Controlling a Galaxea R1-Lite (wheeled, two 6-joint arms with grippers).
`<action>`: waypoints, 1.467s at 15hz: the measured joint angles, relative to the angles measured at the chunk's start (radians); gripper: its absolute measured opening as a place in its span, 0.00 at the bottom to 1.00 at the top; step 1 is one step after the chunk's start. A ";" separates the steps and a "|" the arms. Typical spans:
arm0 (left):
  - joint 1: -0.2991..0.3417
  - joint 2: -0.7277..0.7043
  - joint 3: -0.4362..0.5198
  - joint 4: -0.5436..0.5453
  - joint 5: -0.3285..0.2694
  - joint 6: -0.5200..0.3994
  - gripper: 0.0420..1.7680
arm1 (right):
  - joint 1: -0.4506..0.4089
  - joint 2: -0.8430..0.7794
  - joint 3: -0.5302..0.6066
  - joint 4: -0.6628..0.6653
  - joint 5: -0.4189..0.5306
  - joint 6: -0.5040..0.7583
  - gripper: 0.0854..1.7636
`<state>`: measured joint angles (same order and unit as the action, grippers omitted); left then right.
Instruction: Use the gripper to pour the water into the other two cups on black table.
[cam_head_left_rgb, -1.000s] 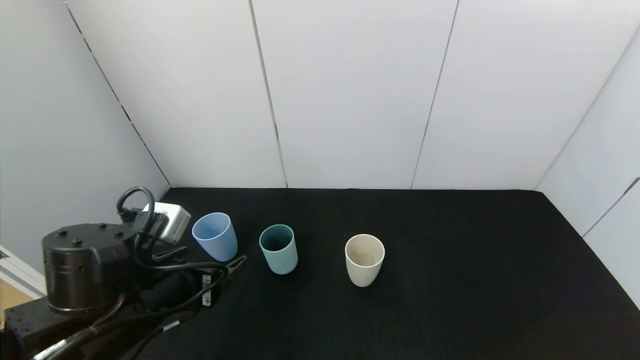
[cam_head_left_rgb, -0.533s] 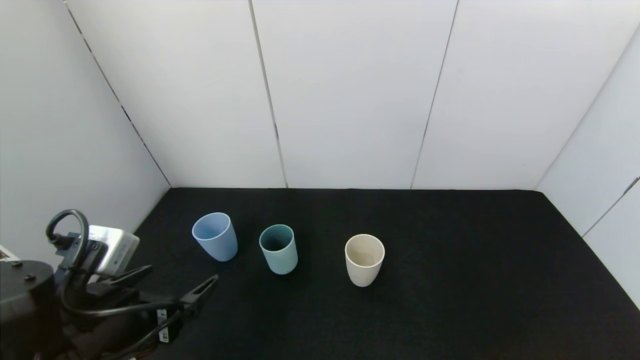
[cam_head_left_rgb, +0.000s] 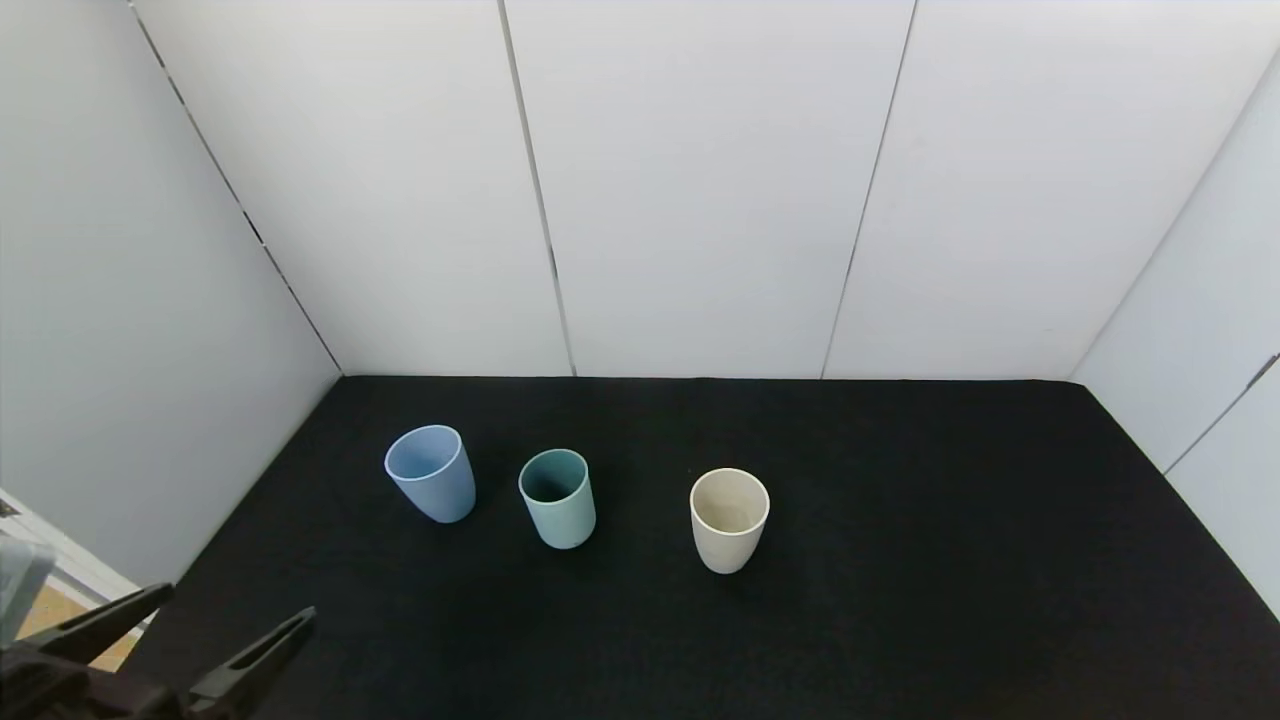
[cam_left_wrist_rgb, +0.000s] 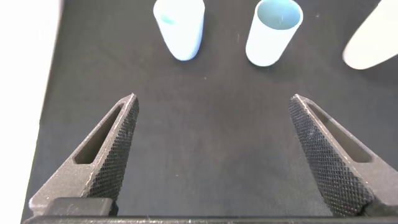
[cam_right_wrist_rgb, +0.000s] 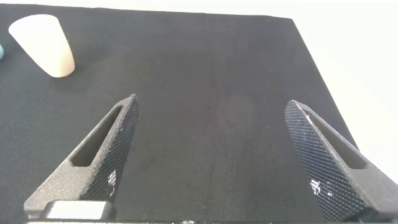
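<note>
Upright: blue cup (cam_head_left_rgb: 430, 487), teal cup (cam_head_left_rgb: 557, 497), cream cup (cam_head_left_rgb: 729, 519); contents unclear.

White panel walls (cam_head_left_rgb: 700, 190) enclose the counter (cam_head_left_rgb: 900, 600) on three sides, with dark vertical seams between panels. Light is even. A strip of tan floor (cam_head_left_rgb: 60, 615) shows at the lower left.

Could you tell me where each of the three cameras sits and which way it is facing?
Head view: high, looking down at blue cup, teal cup, cream cup on black table; open left gripper shows.
Left wrist view: behind open left gripper, facing blue and teal cups.
Right wrist view: behind open right gripper, facing cream cup.
All share cream cup.
</note>
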<state>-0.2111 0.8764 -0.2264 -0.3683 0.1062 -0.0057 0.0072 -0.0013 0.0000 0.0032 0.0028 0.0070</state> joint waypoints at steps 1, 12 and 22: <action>0.043 -0.049 0.011 0.021 -0.049 0.004 0.97 | 0.000 0.000 0.000 0.000 0.000 0.000 0.97; 0.194 -0.627 0.073 0.280 -0.187 0.015 0.97 | 0.000 0.000 0.000 0.000 0.000 0.000 0.97; 0.209 -0.875 0.224 0.386 -0.133 0.100 0.97 | 0.000 0.000 0.000 0.000 0.000 0.000 0.97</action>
<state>-0.0017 0.0013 -0.0028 0.0172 -0.0272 0.0938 0.0072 -0.0013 0.0000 0.0032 0.0023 0.0070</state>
